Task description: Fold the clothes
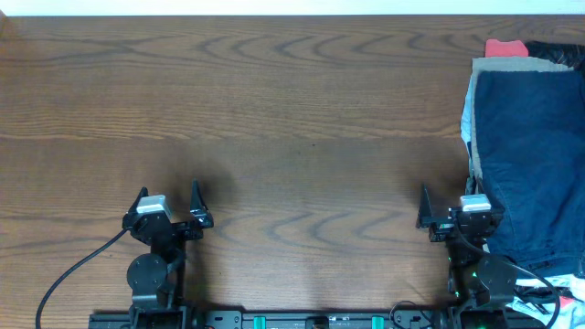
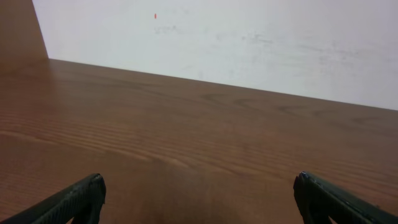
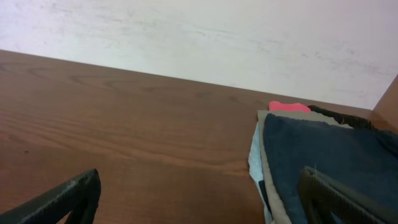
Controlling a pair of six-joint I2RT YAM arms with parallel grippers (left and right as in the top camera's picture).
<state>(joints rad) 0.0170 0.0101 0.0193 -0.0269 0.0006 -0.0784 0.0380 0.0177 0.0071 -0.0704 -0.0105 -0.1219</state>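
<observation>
A pile of clothes lies at the table's right edge. A dark navy garment (image 1: pixel 526 155) is on top, over a khaki-grey one (image 1: pixel 501 64), a red one (image 1: pixel 505 47) and a dark one (image 1: pixel 558 53). The right wrist view shows the navy garment (image 3: pixel 329 155), the khaki edge (image 3: pixel 266 163) and the red one (image 3: pixel 288 106). My right gripper (image 1: pixel 454 203) is open and empty, its right finger at the pile's left edge (image 3: pixel 202 193). My left gripper (image 1: pixel 168 197) is open and empty over bare wood, far from the pile (image 2: pixel 199 196).
The wooden table (image 1: pixel 292 119) stretches between the arms and to the far edge, where a white wall (image 2: pixel 249 43) begins. Black cables (image 1: pixel 73 274) run from the arm bases at the front edge.
</observation>
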